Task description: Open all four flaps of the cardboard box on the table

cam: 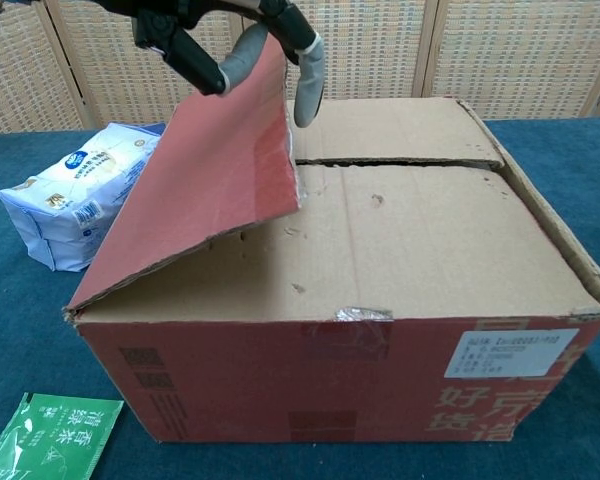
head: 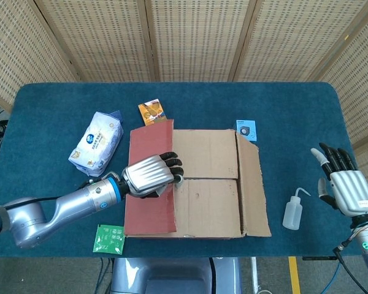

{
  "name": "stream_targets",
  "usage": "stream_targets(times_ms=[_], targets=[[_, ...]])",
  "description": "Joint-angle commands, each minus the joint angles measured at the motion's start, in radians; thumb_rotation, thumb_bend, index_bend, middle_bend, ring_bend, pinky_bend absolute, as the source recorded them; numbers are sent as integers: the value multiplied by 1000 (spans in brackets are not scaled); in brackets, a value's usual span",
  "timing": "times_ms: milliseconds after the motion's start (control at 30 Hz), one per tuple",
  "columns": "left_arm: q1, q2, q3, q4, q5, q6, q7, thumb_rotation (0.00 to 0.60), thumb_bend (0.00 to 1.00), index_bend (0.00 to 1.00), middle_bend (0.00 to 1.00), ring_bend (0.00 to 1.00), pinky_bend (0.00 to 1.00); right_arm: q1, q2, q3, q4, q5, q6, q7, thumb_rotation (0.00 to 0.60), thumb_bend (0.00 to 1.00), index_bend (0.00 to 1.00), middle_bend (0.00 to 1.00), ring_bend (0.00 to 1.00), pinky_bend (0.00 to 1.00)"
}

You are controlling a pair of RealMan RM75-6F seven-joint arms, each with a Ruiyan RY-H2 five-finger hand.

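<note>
The cardboard box [head: 208,184] sits mid-table, large in the chest view [cam: 380,330]. Its red-brown left flap [head: 148,202] is tilted up off the top [cam: 205,190]. My left hand [head: 152,174] grips that flap's free edge, fingers [cam: 308,75] curled over it. The far flap [head: 203,153] and near flap [head: 208,208] lie flat, meeting at a seam [cam: 400,163]. The right flap [head: 253,184] lies low along the box's right side. My right hand [head: 346,184] hovers open, well right of the box, touching nothing.
A white and blue packet [head: 96,143] lies left of the box [cam: 65,190]. An orange packet [head: 152,112] and a small blue card [head: 246,129] lie behind it. A squeeze bottle [head: 292,211] lies at the right. A green sachet [head: 109,239] lies front left [cam: 50,440].
</note>
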Motion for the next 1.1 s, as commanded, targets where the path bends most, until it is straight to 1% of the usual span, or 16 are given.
stream_targets(times_ms=[33,233,500,900,1100], targets=[[7,48,-5,-34,18,6,2,526,1000,398,314,176,148,0,1,2,-2,1,1,-1,600,775,0,0,0,0],[20,113,-10,-78,38,20,12,525,1000,406,322,184,148,1,3,3,-8,-4,2,-3,600,775,0,0,0,0],[51,228,-12,-143,52,25,25,527,1000,406,325,185,148,0,7,3,-15,-7,1,-6,600,775,0,0,0,0],[123,342,-10,-166,100,77,-4,526,1000,405,334,193,148,5,9,4,-25,-10,-6,-14,600,775,0,0,0,0],[189,421,2,-176,152,135,-42,527,1000,404,339,197,148,11,8,5,-32,-9,-14,-24,600,775,0,0,0,0]])
